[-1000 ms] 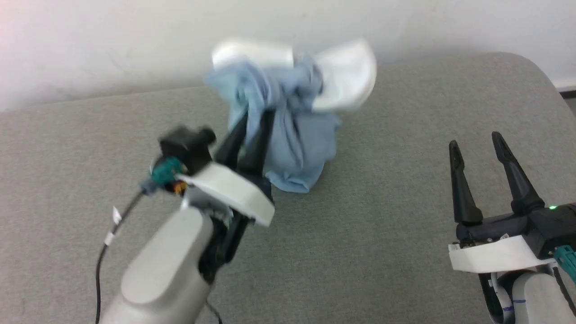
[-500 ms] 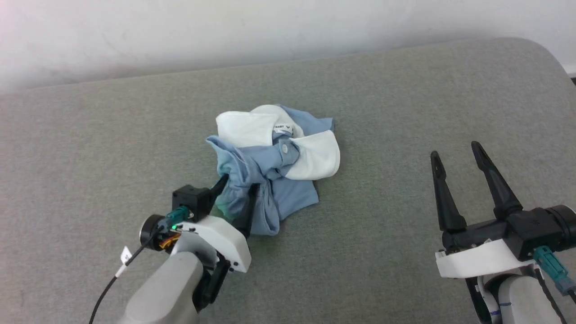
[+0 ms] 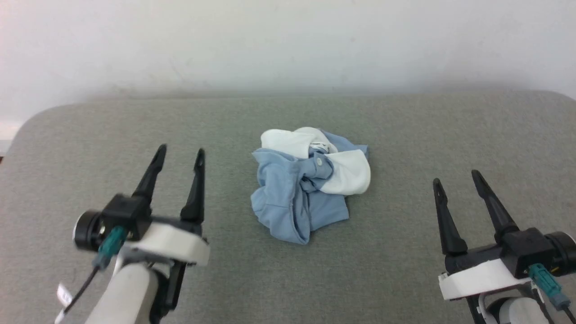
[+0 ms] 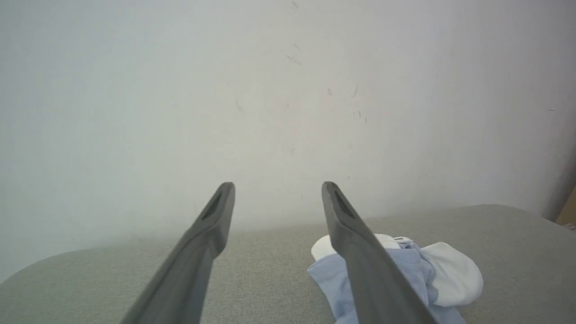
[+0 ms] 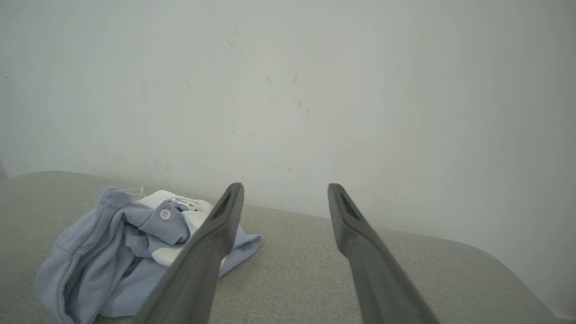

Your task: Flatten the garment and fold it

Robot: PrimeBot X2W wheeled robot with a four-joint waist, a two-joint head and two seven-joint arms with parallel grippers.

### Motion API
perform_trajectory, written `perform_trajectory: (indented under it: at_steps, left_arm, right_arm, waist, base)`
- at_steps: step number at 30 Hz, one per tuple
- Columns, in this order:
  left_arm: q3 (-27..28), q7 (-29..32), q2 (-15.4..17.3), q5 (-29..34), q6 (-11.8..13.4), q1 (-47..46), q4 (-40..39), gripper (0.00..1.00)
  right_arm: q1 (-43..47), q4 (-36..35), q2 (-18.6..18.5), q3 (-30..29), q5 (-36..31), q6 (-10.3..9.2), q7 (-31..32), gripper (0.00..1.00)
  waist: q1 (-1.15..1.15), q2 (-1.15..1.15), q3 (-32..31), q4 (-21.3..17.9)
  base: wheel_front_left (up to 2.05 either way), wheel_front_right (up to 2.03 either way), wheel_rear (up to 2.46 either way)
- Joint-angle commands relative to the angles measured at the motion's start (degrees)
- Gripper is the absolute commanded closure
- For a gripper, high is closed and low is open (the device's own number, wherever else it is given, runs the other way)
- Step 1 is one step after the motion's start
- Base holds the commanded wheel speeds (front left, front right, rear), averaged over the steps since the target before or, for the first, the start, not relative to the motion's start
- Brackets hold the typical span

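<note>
A plain off-white wall [image 3: 288, 40] is backing a grey upholstered surface [image 3: 405, 130] with rounded far corners. The garment [image 3: 297, 198] — a light blue knit shirt — is lying crumpled in a heap near the middle of the surface, somewhat closer to the far edge than to the near one and well apart from both side edges. Its white collar [image 3: 348, 175] is showing on the far and right-hand sides of the heap, folded over on itself. A white button [image 3: 319, 162] on a twisted blue strip is facing up between the two white parts. A small label [image 3: 320, 146] is peeking out by the collar; its print is too small to read. The lower blue folds are bunching toward the near-left of the heap.

The left gripper [image 3: 181, 149] is hovering over the near-left part of the surface, slightly blurred. Its two dark fingers [image 3: 150, 174] are standing spread apart with nothing between them — well clear of the garment. The right gripper [image 3: 455, 177] is hanging over the near-right part, its fingers likewise parted and empty, well apart from the cloth. In each wrist view the heap is sitting off to one side of the fingers, not touching them.
</note>
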Motion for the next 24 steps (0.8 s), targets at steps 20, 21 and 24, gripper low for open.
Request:
perform_trajectory:
  at_steps: [20,21,24]
  left_arm:
    - [7.72,-0.27,-5.23,18.70,1.15,21.75,-12.67,0.00]
    - [7.83,-0.27,-5.55,18.74,1.02,21.82,-12.50,0.00]
    - [8.25,-0.27,-6.25,18.81,0.38,21.56,-12.10,0.00]
  right_arm:
    - [3.83,1.76,0.09,1.84,1.79,-0.11,-0.27,0.00]
    - [3.85,1.77,0.09,1.81,1.82,-0.11,-0.27,0.00]
    - [3.81,1.75,0.09,1.61,1.94,-0.11,-0.27,0.00]
  waist:
    - [0.01,0.00,-4.04,4.74]
    - [0.01,0.00,-3.98,4.79]
    - [0.01,0.00,-3.49,5.08]
  base:
    - [0.00,0.00,0.00]
    - [0.00,0.00,0.00]
    - [0.00,0.00,0.00]
